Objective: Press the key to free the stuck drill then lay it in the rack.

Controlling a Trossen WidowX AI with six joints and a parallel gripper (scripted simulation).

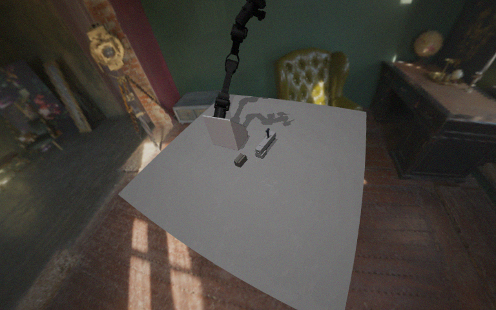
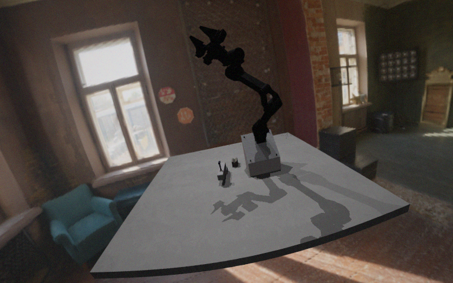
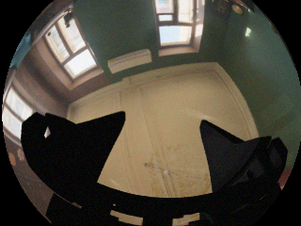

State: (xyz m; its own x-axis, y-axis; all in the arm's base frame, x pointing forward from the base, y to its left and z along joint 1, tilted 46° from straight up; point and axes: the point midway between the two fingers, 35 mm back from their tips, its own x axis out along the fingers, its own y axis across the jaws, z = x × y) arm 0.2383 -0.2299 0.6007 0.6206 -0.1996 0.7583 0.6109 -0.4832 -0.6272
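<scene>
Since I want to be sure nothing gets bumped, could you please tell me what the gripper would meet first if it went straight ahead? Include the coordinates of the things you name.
Probably the ceiling point(image 3: 155, 108), well beyond the open fingers; the way there looks free, though the distance is unclear.

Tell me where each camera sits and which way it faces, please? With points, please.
Top: above the table point(image 1: 292, 219) point(image 2: 167, 233), looking down across it towards a green armchair point(image 1: 303, 73); the arm point(image 1: 238, 32) point(image 2: 250, 79) runs out of the picture's upper edge.
Exterior: off another side, looking across the table towards windows; the whole arm shows, its open gripper point(image 2: 194, 31) point(image 3: 164, 120) raised high.
Wrist: on the arm by the gripper, apparently facing up at the ceiling point(image 3: 188, 94); both dark fingers show, but no table.
Top and exterior share the table and arm.
</scene>
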